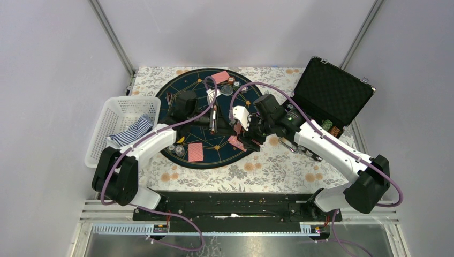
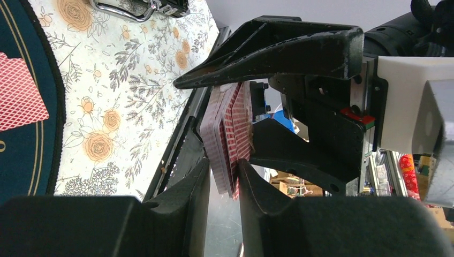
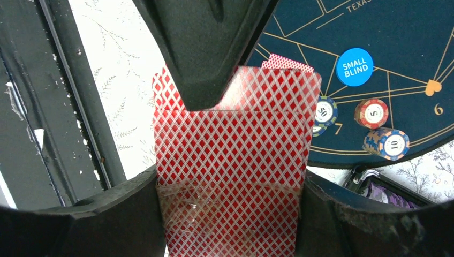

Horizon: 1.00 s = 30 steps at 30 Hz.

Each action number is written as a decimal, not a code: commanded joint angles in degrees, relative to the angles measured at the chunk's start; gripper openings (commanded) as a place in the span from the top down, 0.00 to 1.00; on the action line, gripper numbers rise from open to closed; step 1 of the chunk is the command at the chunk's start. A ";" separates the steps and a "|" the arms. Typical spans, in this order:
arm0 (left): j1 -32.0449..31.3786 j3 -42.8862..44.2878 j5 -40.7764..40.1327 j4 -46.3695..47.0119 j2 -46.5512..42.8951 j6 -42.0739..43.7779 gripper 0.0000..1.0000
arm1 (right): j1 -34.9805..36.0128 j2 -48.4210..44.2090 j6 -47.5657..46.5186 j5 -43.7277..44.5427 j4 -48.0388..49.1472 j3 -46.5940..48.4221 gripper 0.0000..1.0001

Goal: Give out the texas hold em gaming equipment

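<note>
My right gripper (image 3: 231,179) is shut on a deck of red-backed playing cards (image 3: 230,160), held above the mat's near right rim (image 1: 247,136). My left gripper (image 2: 224,166) has its fingers closed over the free end of that deck (image 2: 230,128); one left finger (image 3: 203,53) lies across the top card. In the top view the left gripper (image 1: 235,130) meets the right one. Single cards lie on the round dark-blue mat (image 1: 187,85) at its near side (image 1: 195,152) and far side (image 1: 220,76). A blue "small blind" button (image 3: 354,67) and chips (image 3: 371,112) sit on the mat.
The open black case (image 1: 332,93) stands at the right with chips (image 1: 332,127) in it. A white basket (image 1: 115,110) with a striped cloth stands at the left. Chips (image 1: 230,81) sit at the mat's far side. The black rail (image 1: 230,201) runs along the table's near edge.
</note>
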 commanded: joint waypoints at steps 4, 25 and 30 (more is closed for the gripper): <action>1.96 -1.61 0.64 2.68 -2.37 -1.18 0.73 | 0.43 -1.52 0.55 2.43 2.13 1.96 0.99; 2.53 1.92 -0.39 -1.00 -0.32 1.87 0.73 | 0.45 -1.34 0.60 0.85 1.02 2.66 0.99; 4.94 0.01 -0.22 -1.41 -2.66 2.37 0.81 | 0.44 -1.65 0.71 1.35 1.01 2.33 0.99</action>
